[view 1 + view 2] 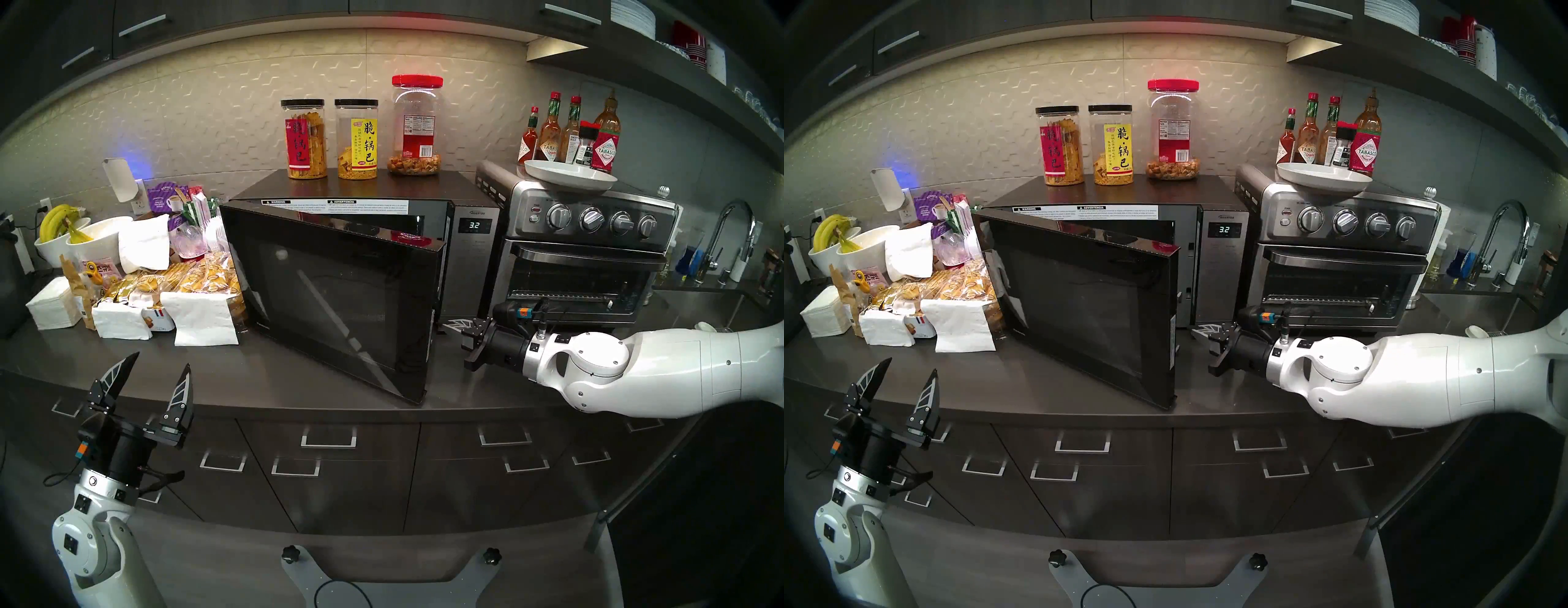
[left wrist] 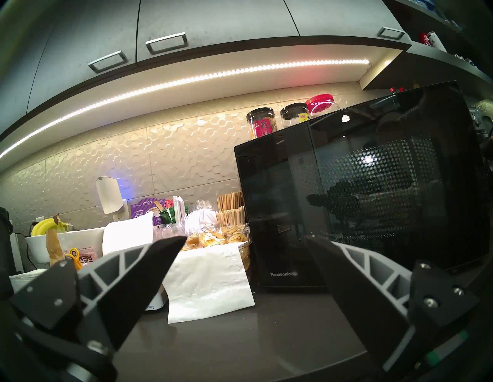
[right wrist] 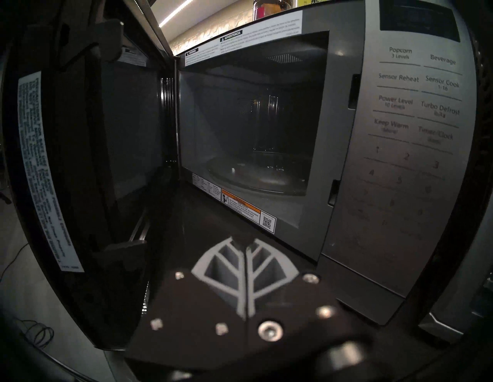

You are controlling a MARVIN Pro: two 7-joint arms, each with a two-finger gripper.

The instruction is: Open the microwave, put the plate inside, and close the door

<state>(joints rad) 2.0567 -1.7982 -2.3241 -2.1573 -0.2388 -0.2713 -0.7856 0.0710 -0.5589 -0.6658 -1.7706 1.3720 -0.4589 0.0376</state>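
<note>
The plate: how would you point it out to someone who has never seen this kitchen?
Find the microwave with its black door swung open; right of it stands a steel toaster oven with four knobs. The plate lies on top of that oven, before the sauce bottles: white, round, shallow and empty, unlike the deeper banana bowls far left.

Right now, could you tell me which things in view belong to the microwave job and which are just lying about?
For the job:
microwave
door, partly open
plate, on the toaster oven

Lying about:
snack jars
sauce bottles
bananas
napkins
</note>
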